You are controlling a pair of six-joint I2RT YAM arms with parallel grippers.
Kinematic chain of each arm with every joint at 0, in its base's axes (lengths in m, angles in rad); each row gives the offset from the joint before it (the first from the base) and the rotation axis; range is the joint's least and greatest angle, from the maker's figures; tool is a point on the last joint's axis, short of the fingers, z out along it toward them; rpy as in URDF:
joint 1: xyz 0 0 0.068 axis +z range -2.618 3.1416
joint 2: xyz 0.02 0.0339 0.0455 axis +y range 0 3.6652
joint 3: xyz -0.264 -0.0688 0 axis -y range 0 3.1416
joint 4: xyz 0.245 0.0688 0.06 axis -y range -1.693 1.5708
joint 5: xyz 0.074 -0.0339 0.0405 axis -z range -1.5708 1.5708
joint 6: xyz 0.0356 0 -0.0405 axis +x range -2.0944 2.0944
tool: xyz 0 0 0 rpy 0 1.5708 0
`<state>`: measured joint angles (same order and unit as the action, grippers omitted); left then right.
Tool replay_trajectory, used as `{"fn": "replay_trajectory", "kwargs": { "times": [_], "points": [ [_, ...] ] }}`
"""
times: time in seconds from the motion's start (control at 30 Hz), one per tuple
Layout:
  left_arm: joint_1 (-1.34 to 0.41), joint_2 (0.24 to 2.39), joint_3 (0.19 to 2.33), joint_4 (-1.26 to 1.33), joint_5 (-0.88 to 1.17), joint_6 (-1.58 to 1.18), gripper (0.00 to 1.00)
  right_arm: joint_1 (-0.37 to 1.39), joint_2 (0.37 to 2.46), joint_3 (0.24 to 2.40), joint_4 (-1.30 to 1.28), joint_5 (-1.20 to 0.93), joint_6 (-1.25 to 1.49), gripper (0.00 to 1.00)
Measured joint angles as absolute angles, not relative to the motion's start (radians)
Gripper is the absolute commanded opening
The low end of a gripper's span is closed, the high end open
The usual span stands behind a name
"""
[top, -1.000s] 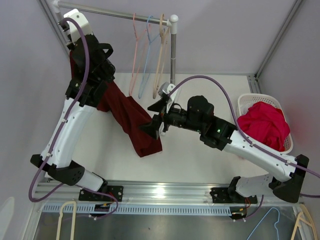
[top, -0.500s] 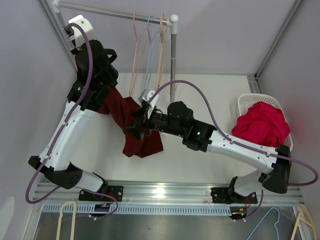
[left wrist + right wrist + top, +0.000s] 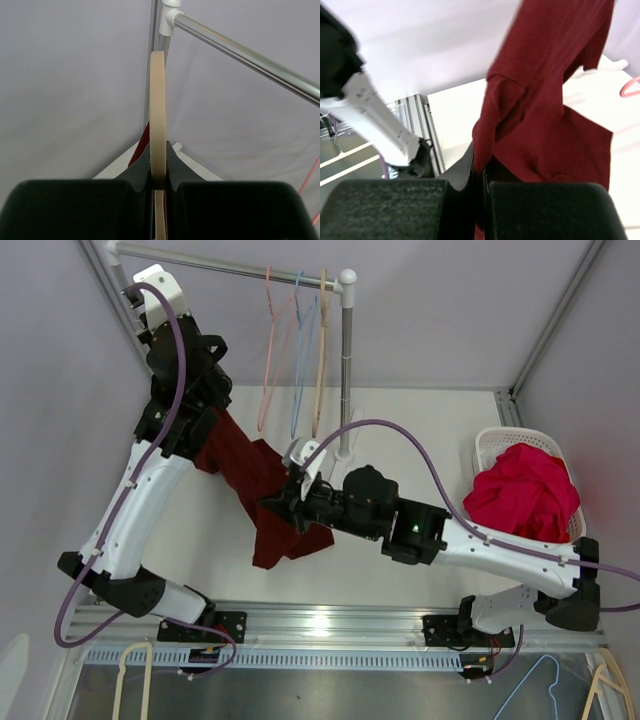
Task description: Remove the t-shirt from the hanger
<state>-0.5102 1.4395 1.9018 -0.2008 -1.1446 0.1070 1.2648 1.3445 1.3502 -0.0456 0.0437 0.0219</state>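
Observation:
A dark red t-shirt [image 3: 262, 480] hangs from a cream hanger [image 3: 158, 100]. My left gripper [image 3: 159, 170] is shut on the hanger's flat arm, high at the left under the rail. In the top view the hanger is hidden by the left arm and the cloth. My right gripper [image 3: 287, 506] sits low against the shirt's lower half. In the right wrist view its fingers [image 3: 470, 167] are shut on a fold of the t-shirt [image 3: 545, 75], which stretches up and away from them.
A steel rail [image 3: 230, 265] with pink, blue and cream hangers [image 3: 296, 350] runs across the back on a post [image 3: 346, 370]. A white basket [image 3: 508, 432] of red garments [image 3: 525, 490] stands at the right. Spare hangers [image 3: 132, 680] lie below the near edge.
My right gripper swung left into the shirt and shut on a fold of it. The shirt's lower part has shifted toward the near edge. The left arm has barely moved.

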Motion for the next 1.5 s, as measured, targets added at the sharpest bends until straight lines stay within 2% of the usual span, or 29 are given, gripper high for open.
{"fn": "replay_trajectory", "kwargs": {
  "times": [0.37,0.67,0.8,1.0,1.23,1.5],
  "points": [
    [-0.455,1.518,1.966,-0.223,-1.101,0.107,0.01,1.430,1.164,1.191,-0.130,0.232,0.052,0.00],
    [-0.432,1.518,1.990,-0.255,-1.085,0.114,0.01,1.457,1.139,1.021,-0.074,0.274,0.134,0.00],
    [-0.429,1.520,2.056,-0.369,-1.055,0.074,0.01,1.458,1.155,0.969,-0.037,0.291,0.159,0.00],
    [-0.432,1.484,2.207,-0.700,-0.892,-0.156,0.01,1.429,1.279,1.012,-0.014,0.289,0.164,0.00],
    [-0.463,1.154,2.039,-0.913,-0.622,-0.353,0.01,1.362,1.562,1.128,-0.034,0.275,0.194,0.00],
    [-0.463,0.939,2.049,-1.102,-0.429,-0.420,0.01,1.253,1.823,1.250,-0.058,0.247,0.260,0.00]
  ]
}}
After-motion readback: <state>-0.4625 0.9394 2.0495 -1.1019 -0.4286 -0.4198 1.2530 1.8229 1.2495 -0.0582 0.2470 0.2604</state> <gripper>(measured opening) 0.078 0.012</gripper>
